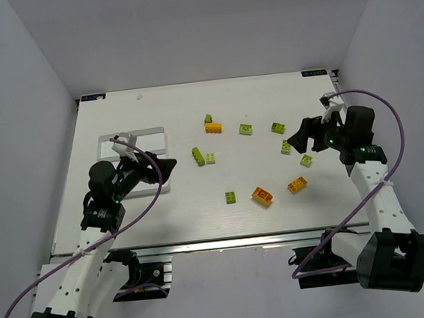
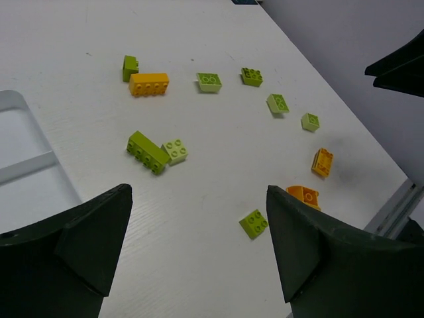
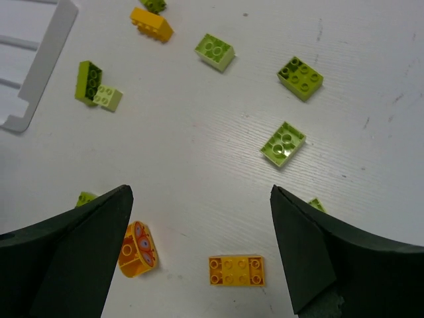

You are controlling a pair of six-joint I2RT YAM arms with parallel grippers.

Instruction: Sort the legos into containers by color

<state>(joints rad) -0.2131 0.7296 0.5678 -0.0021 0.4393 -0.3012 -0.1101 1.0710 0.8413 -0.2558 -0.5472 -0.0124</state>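
You have the white tabletop filling the middle of the top view; the shallow white plastic divided tray sits at its upper left, partly hidden under the left arm, and no brick shows in the part you can see.

The left fingers hang wide apart over the tray's right edge, holding nothing; the right fingers are spread just as wide above the right-hand scatter, also holding nothing.

Every small studded plastic brick lies loose, from the centre to the right of the frame, well apart from the tray.

For the pick, I judge the square lime-green brick, upper right in the right wrist view, the cleanest target; it sits clear of its neighbours.

- Turn the wrist so the fingers face its flat sides; it lies skewed.
- Come straight down and close low on the walls, not on the studs.

Leave the long lime-green brick for later; the pale green square brick touches it, so a grasp there would likely shove one.
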